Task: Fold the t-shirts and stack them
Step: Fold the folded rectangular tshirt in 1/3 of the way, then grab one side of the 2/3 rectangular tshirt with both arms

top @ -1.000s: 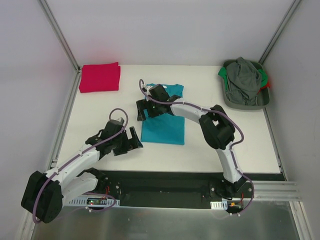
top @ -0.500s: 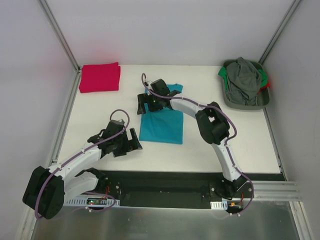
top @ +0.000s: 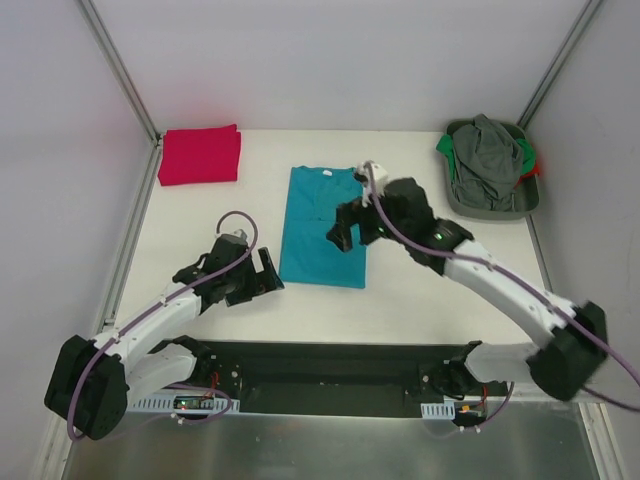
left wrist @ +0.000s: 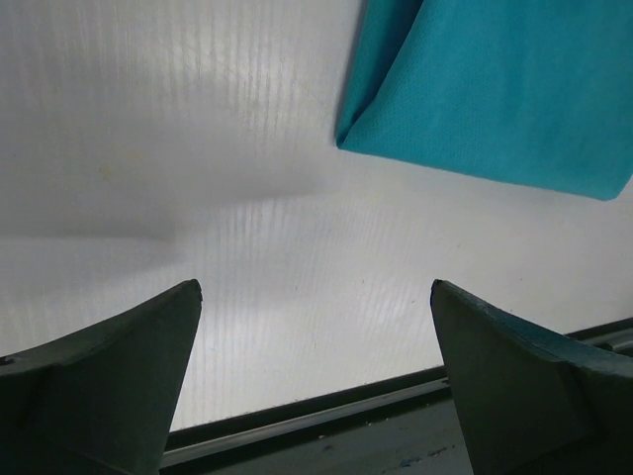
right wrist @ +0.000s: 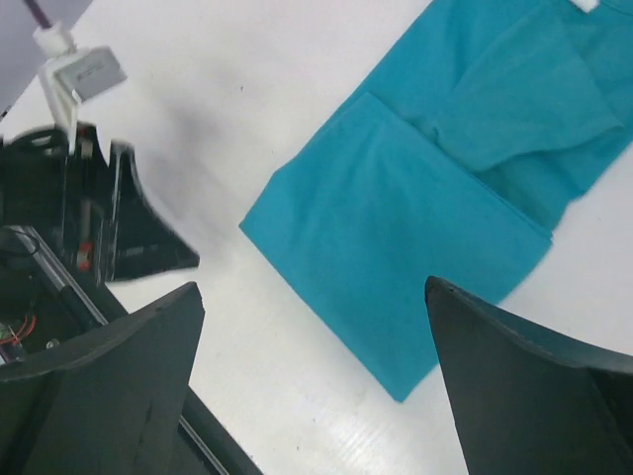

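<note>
A teal t-shirt (top: 318, 228) lies flat mid-table, folded into a long strip with its white neck label at the far end. Its near corner (left wrist: 485, 89) shows in the left wrist view, and its folded sleeve and body (right wrist: 435, 228) in the right wrist view. A red t-shirt (top: 200, 155) lies folded at the far left corner. My right gripper (top: 352, 228) (right wrist: 315, 287) hovers open over the teal shirt's right edge, holding nothing. My left gripper (top: 262, 283) (left wrist: 315, 287) stands open and empty just left of the shirt's near corner, above bare table.
A grey-green bin (top: 520, 205) at the far right holds a heap of grey, green and red clothes (top: 487, 160). White walls with metal rails close in the table. A black strip (top: 350, 360) runs along the near edge. The left gripper (right wrist: 129, 237) also shows in the right wrist view.
My right gripper swung from the teal shirt's far left edge across to its right side, still open. The shirt now lies uncovered. My left arm barely moved.
</note>
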Robot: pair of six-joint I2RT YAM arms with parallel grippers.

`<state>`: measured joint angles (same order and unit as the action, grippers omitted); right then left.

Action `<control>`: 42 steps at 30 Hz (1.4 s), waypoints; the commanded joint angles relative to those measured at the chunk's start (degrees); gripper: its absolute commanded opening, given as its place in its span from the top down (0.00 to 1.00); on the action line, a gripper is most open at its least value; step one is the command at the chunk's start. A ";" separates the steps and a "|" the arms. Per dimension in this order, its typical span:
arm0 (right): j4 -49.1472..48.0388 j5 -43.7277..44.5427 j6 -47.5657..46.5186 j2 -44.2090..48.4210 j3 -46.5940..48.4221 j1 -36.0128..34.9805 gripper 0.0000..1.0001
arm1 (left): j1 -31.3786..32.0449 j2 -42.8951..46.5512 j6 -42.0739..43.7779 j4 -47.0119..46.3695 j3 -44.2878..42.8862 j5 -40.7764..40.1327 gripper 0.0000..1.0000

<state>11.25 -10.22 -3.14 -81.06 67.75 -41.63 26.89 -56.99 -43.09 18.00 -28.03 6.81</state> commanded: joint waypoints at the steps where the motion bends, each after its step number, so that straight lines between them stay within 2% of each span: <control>1: -0.09 5.73 0.92 12.12 -17.52 -0.82 0.04 | -1.14 -2.41 -1.20 -0.33 -4.22 -5.31 0.02; 6: -3.59 8.80 16.03 21.19 -33.09 -1.09 0.03 | -2.02 -11.98 -1.29 -3.58 -8.61 -1.81 0.16; 9: -8.59 13.72 21.93 23.75 -37.59 -1.18 0.03 | -2.20 -19.01 -1.21 -4.46 -11.51 -0.04 0.26; 12: -7.92 14.18 24.05 21.83 -37.25 -1.35 0.04 | -2.55 -25.52 -1.38 -4.55 -14.15 0.92 0.33; 14: -7.12 13.82 24.32 19.55 -36.90 -1.35 0.03 | -2.46 -28.60 -1.47 -4.73 -15.21 1.80 0.44; 19: -6.41 15.05 25.81 14.88 -35.32 -1.53 0.03 | -2.55 -31.07 -1.82 -4.99 -13.99 3.83 0.58; 26: -1.32 18.04 29.50 9.26 -31.54 -1.53 0.01 | -2.46 -30.55 -2.79 -5.78 -10.47 4.44 0.66; 28: -0.96 17.87 29.85 7.94 -30.83 -1.44 0.01 | -2.46 -31.42 -2.09 -5.87 -10.99 4.18 0.76; 30: -0.88 17.16 30.64 7.14 -30.31 -1.70 0.04 | -2.46 -32.39 -1.73 -5.87 -11.43 4.53 0.94; 31: -0.44 17.34 30.99 6.97 -29.96 -1.79 0.05 | -2.55 -32.83 -1.73 -5.78 -11.52 4.96 1.00; 36: 3.25 20.24 32.14 6.88 -28.63 -2.49 0.10 | -2.46 -32.31 -1.56 -5.87 -10.55 4.00 1.00; 42: 1.32 19.10 32.58 5.21 -28.55 -2.85 0.26 | -2.46 -30.46 -2.08 -5.87 -9.15 3.83 1.00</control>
<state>12.34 7.77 28.05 -74.30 37.08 -44.10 24.36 -87.39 -45.91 7.97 -40.16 13.28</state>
